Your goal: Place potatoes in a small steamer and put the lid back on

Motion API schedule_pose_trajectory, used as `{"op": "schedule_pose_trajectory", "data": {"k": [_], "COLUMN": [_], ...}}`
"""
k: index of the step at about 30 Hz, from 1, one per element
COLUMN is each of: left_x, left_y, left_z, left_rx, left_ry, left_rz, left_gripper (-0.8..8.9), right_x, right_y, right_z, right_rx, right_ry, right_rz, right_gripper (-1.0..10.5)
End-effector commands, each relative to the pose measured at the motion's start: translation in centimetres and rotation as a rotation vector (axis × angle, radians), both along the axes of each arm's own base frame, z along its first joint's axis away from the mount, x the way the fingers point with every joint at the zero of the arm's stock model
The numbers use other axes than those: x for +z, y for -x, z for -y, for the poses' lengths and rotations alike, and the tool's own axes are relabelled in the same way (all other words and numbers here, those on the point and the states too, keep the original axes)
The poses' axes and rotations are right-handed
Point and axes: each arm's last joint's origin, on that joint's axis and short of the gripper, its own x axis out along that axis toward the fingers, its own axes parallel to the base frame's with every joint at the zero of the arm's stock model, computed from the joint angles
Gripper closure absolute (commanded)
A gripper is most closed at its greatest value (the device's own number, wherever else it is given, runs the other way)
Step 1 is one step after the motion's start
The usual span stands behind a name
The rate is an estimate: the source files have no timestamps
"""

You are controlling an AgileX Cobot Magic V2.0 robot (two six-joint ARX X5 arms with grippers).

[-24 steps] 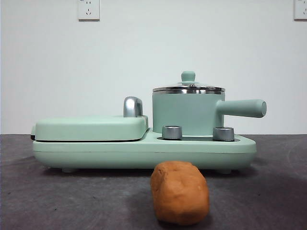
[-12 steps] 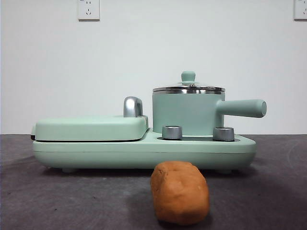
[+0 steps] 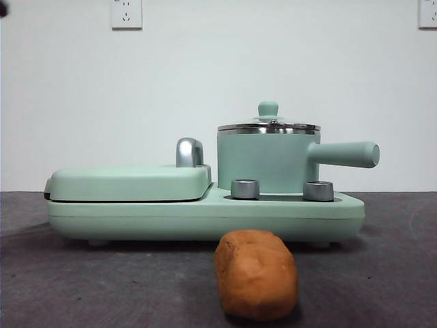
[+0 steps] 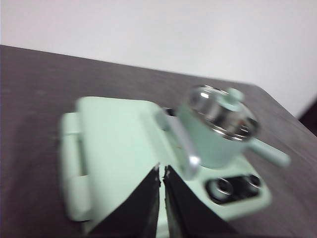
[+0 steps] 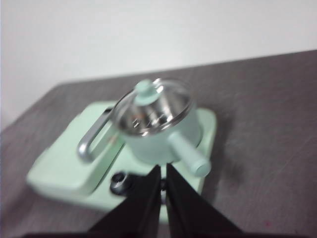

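The orange-brown potato (image 3: 256, 275) lies on the dark table in front of the appliance, near the camera. On the right side of the base stands the mint-green small steamer (image 3: 268, 162), its stick handle (image 3: 345, 154) pointing right. The glass lid (image 3: 268, 126) with its green knob sits on the pot. My left gripper (image 4: 161, 172) hangs shut and empty, high above the griddle side. My right gripper (image 5: 163, 172) is also shut and empty, above the steamer (image 5: 159, 141) and its lid (image 5: 153, 106). Neither wrist view shows the potato.
A flat green griddle cover (image 3: 130, 182) with a chrome handle (image 3: 189, 152) fills the left half of the base (image 3: 205, 219). Two steel knobs (image 3: 245, 188) sit in front of the pot. A black arm tip (image 3: 3, 8) shows at the top left corner.
A black arm tip has come into the front view's top left corner. The potato, steamer and lid have not moved.
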Motion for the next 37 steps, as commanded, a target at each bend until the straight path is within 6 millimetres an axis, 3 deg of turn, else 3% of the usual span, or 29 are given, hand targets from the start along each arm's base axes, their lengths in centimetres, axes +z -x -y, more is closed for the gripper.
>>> {"op": "schedule_pose_trajectory", "data": {"k": [1,6,12,14,18,22,26,37], "left_x": [1.9,3.2,3.2,3.2,3.3,4.0,5.3,8.5], "left_y": [-0.9,-1.9,-2.0,-2.0,-2.4,-3.3,-5.0,-12.7], "left_z": [0.7,1.7,2.1,2.1,2.2,2.8,4.3,11.2], "left_rx": [-0.104,-0.250,-0.289,-0.289,-0.287,-0.309,-0.358,-0.499], "left_ry": [-0.044,-0.036,-0.032,-0.032,-0.021,-0.021,-0.028,-0.084], "left_rz": [0.001,-0.028,-0.043,-0.043,-0.038,-0.047,-0.061,-0.101], "left_gripper": [7.98,7.95,7.72,6.95,4.32,3.90,3.41,3.44], "right_x": [1.6,3.0,3.1,3.1,3.1,3.1,3.1,3.1], "right_y": [-0.1,-0.7,-1.0,-1.0,-1.0,-1.0,-1.0,-1.0], "right_z": [-0.2,-0.5,-0.5,-0.5,-0.5,-0.5,-0.5,-0.5], "right_rx": [0.086,0.223,0.238,0.238,0.234,0.230,0.226,0.224], "right_ry": [0.100,0.097,0.090,0.090,0.079,0.076,0.063,0.054], "right_rz": [0.017,0.000,-0.011,-0.012,-0.019,-0.021,-0.030,-0.036], "right_gripper": [9.3,9.3,9.3,8.8,7.0,5.8,4.9,4.9]}}
